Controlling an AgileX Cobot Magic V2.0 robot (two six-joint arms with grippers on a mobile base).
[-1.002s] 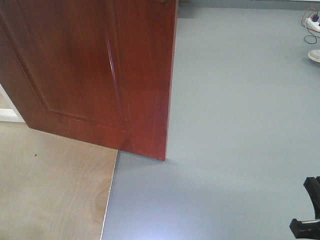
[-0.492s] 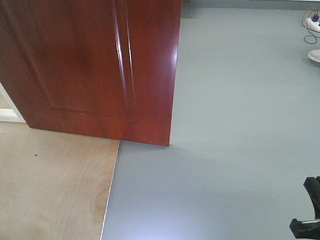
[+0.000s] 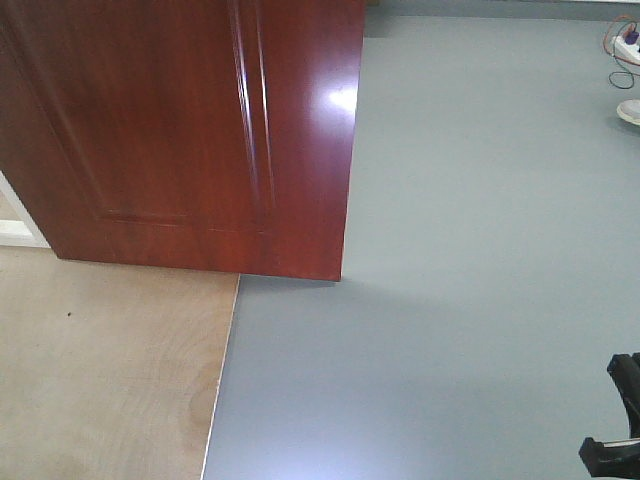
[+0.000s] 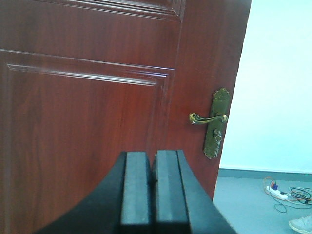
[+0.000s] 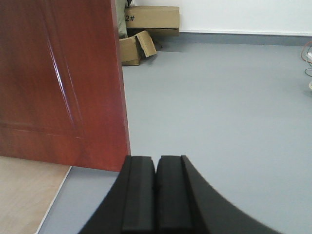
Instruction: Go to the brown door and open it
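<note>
Far left in front view: pale plywood-look floor panel [image 3: 100, 370], matte, faint grain, w/ a strip of white frame [image 3: 15, 228] at its top edge. Next to it the brown door [image 3: 180, 130]: glossy reddish-brown wood, raised panel moulding running down it, light glare on the lacquer. Its bottom edge sits over the seam where the ply meets the smooth grey floor [image 3: 480, 250], and its free edge points into the room. My left tool [image 4: 152, 195] faces the door's flat panel from close by; its two black rubbery pads are pressed together w/ nothing between them. Right of it, near the door's edge, is the ornate brass backplate [image 4: 218, 124] w/ curved brass lever handle [image 4: 209, 117], and small keys [image 4: 217, 141] hanging below the lever. Beyond the edge: plain pale wall [image 4: 278, 73], grey skirting, then a white power strip [image 4: 277, 191] w/ tangled cables on the floor and a white shoe [image 4: 302, 224] in the corner. My right tool [image 5: 156, 195] hangs low over the grey floor, just right of the door's bottom corner, pads likewise closed tight, holding nothing. Cardboard boxes [image 5: 151, 19] sit against the far wall behind the door. Black part [image 3: 615, 420] at the front view's lower right; can't tell what it is.
</note>
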